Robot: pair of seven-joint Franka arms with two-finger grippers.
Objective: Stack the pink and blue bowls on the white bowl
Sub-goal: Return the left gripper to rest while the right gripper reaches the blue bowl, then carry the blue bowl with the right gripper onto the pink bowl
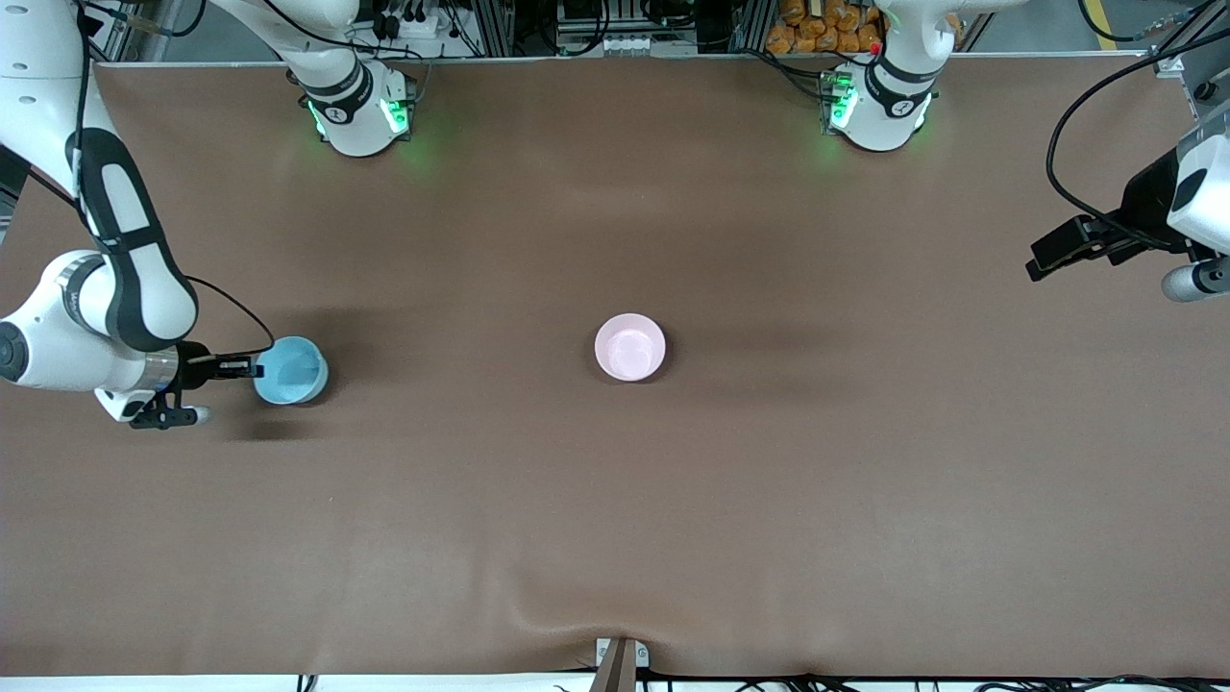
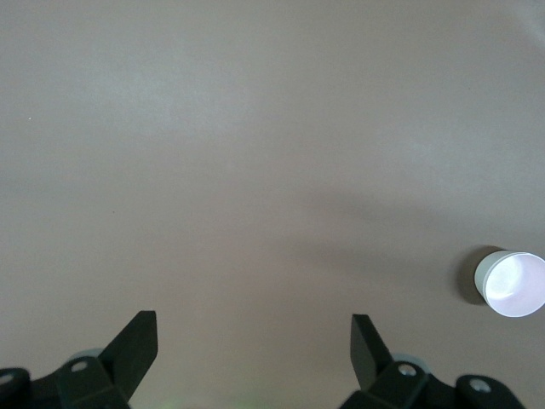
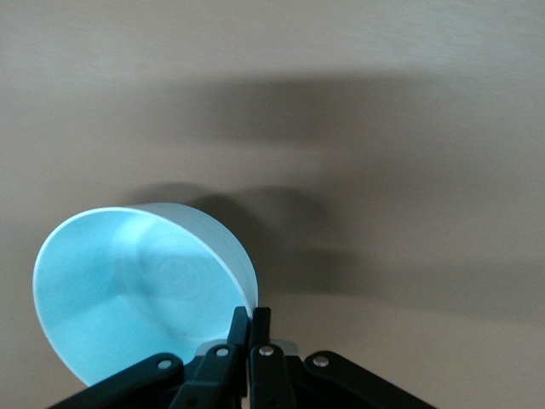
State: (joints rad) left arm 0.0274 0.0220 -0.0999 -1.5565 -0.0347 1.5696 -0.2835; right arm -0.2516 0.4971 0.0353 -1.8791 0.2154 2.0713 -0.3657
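Note:
The sky-blue bowl is at the right arm's end of the table. My right gripper is shut on its rim; in the right wrist view the gripper pinches the wall of the blue bowl, which hangs tilted. The pale pink bowl stands upright in the middle of the table and also shows in the left wrist view. The white bowl does not show on its own. My left gripper is open and empty, up over the left arm's end of the table.
The table is covered with a brown cloth. The two arm bases stand along its edge farthest from the front camera. A small metal bracket sits at the edge nearest the front camera.

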